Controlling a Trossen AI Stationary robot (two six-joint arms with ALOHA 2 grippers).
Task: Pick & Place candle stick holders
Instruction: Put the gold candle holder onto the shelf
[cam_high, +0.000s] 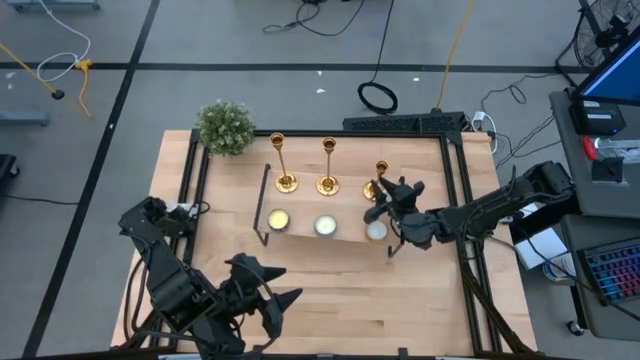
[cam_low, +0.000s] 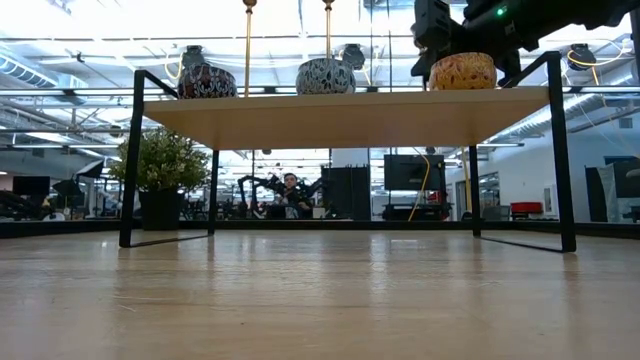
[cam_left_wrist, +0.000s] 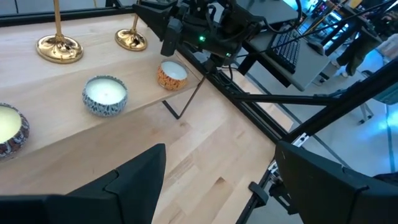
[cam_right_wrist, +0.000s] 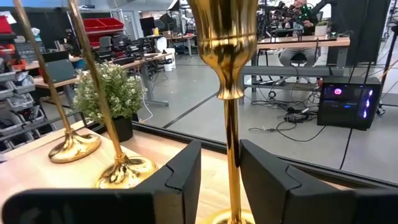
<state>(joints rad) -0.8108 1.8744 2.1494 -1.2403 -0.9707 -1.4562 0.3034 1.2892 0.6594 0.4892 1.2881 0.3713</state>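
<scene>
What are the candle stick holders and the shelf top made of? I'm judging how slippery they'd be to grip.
Candle stick holders: apparently polished gold-coloured metal; the stem mirrors the room. Shelf top: pale wood by its visible grain, matte finish, on a thin black frame that looks like metal.

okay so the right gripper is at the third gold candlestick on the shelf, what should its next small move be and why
Probably back the right gripper straight away from the third candlestick. Its fingers stand slightly apart on either side of the stem, apparently not pinching it, and the candlestick appears upright on the shelf in line with the other two candlesticks, so it looks placed. The left gripper waits near the table's front.
</scene>
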